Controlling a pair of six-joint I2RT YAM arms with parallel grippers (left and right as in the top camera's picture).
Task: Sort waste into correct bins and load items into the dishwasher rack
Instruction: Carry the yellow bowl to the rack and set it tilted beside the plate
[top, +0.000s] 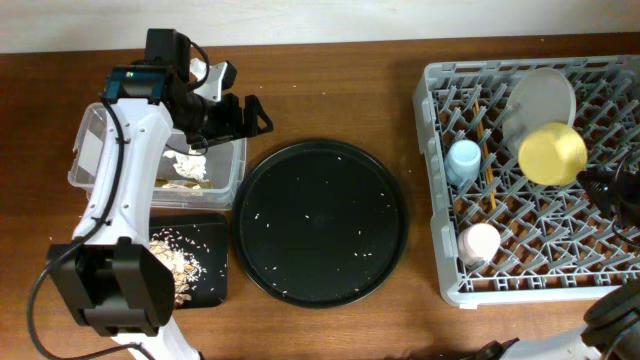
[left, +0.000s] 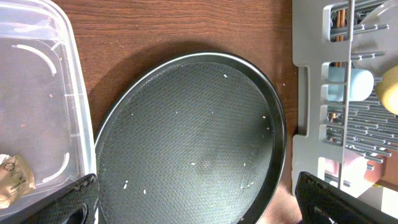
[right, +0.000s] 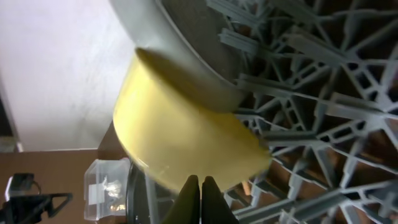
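Note:
The grey dishwasher rack (top: 440, 180) holds a light-blue cup (top: 463, 160), a pink cup (top: 480, 241), a pale plate (top: 541, 93), a yellow bowl (top: 552, 153) and chopsticks (top: 488, 165). My right gripper (right: 199, 178) is shut, with its tips at the bowl's (right: 180, 143) lower edge. The clear tub (top: 90, 150) holds the white tissue (top: 186, 166) and the gold-brown wrapper (left: 12, 177). Food scraps (top: 180, 262) lie in the small black tray (top: 215, 285). My left gripper (left: 202, 208) is open and empty above the tub's right end.
A large round black tray (top: 320, 220) with a few rice crumbs lies between the bins and the rack. My left arm's base stands at the front left. The rack's near wall (left: 311, 93) shows at the right of the left wrist view.

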